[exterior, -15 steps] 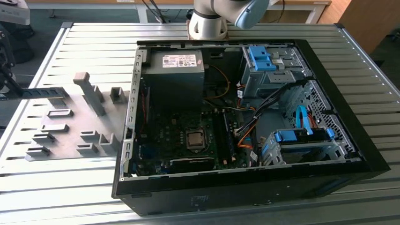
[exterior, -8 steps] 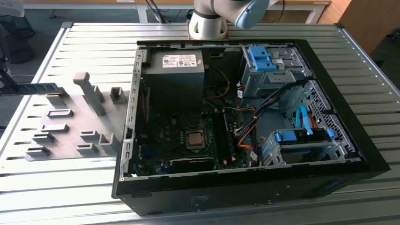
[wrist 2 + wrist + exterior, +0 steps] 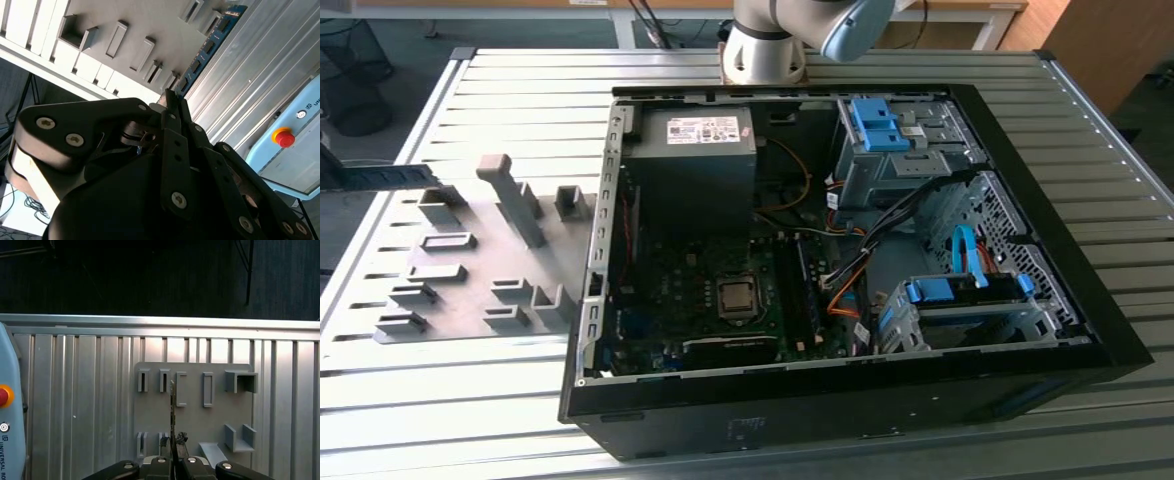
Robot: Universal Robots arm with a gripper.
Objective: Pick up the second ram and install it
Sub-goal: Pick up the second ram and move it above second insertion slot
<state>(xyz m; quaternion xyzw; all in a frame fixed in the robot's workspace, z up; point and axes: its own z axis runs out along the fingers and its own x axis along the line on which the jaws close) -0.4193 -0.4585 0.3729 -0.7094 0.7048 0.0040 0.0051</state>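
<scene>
A big silver metal table with long ridges (image 3: 480, 400) holds everything. On it lies a large black computer case (image 3: 854, 420), open on top, so the green board, the wires and the blue plastic parts inside can be seen. The pale grey base of the robot arm (image 3: 767, 45) stands at the far edge of the table, behind the case.

At the exterior view's left of the case lies a flat grey plastic plate with small grey blocks sticking up (image 3: 467, 270). A light blue control box with a round red button (image 3: 10, 405) sits at the side of the table.

The black metal gripper (image 3: 172, 441) is over the grey plate, well apart from the case. Its two fingers (image 3: 175, 145) are pressed tight on one end of the second ram (image 3: 205, 50). This is a long thin blue stick with a row of black chips. It sticks straight out from the fingertips. In the first wrist view it looks like a thin line between the blocks. It does not touch the plate.
</scene>
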